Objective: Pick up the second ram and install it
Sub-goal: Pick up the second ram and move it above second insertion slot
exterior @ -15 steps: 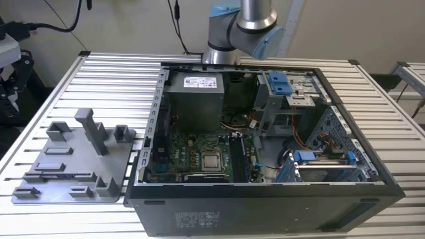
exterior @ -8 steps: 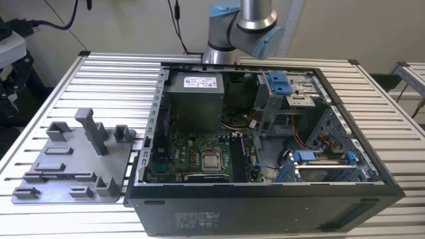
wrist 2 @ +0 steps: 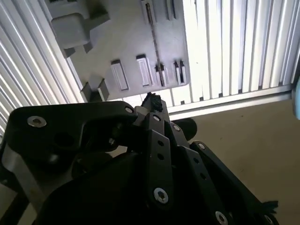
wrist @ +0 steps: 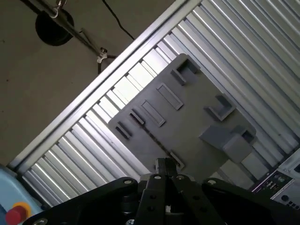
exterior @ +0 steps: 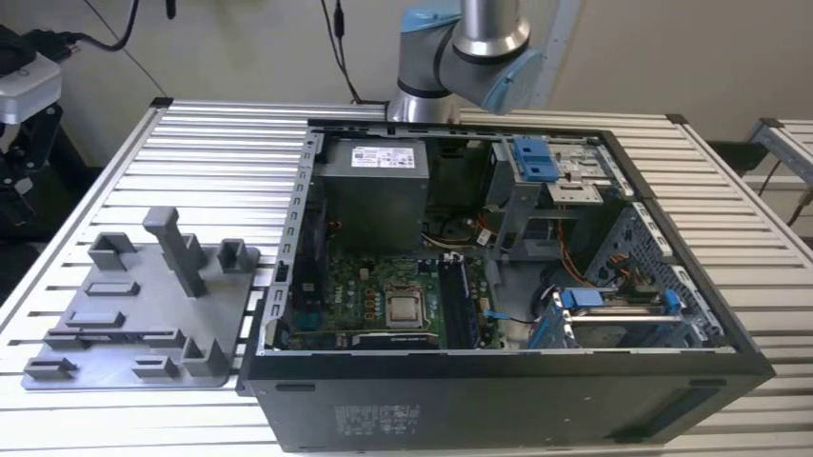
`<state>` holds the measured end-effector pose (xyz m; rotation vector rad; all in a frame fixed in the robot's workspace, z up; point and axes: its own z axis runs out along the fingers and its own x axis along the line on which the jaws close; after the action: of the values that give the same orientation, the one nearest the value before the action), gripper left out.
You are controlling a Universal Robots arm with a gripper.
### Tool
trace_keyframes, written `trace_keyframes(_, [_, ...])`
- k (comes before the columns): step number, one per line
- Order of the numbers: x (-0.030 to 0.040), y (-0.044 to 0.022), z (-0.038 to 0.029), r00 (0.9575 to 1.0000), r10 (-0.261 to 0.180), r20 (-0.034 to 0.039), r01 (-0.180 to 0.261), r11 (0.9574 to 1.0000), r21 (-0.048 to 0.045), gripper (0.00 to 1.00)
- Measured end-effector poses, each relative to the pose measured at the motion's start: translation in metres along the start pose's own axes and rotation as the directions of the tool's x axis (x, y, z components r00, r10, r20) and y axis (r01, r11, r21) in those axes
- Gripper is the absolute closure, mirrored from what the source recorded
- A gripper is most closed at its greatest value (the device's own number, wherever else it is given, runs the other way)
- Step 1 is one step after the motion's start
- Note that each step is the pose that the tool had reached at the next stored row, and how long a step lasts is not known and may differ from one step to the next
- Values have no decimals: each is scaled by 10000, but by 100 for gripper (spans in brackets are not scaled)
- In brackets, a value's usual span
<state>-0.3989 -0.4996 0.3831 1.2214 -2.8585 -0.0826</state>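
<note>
While over one grey tray [wrist: 187, 117], one claw [wrist: 165, 163]

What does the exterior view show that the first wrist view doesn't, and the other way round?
Exterior view: the open black metal computer case with its green motherboard. First wrist view: the black gripper and the beige floor. Both: the grey plastic parts tray on the ribbed aluminium table.

Nothing is reading legibly. In the exterior view, a white label [exterior: 387, 155] is sitting on the grey power supply [exterior: 368, 205], and a block of pale print [exterior: 377, 416] is showing on the black outer panel of the computer case [exterior: 534, 405]. Both are appearing too small to make out.
</note>
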Motion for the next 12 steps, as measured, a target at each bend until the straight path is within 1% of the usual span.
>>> trace_keyframes(3, [0, -1, 0, 9988, -493, -29, 493, 9988, 5, 89])
trace_keyframes(6, [0, -1, 0, 9950, -992, -59, 992, 9951, 8, 89])
trace_keyframes(9, [0, 0, 0, 9887, -1494, -89, 1494, 9888, 9, 89])
trace_keyframes(11, [0, -1, 0, 9828, -1841, -111, 1841, 9829, 9, 89])
trace_keyframes(12, [0, -1, 0, 9792, -2023, -122, 2023, 9793, 10, 89])
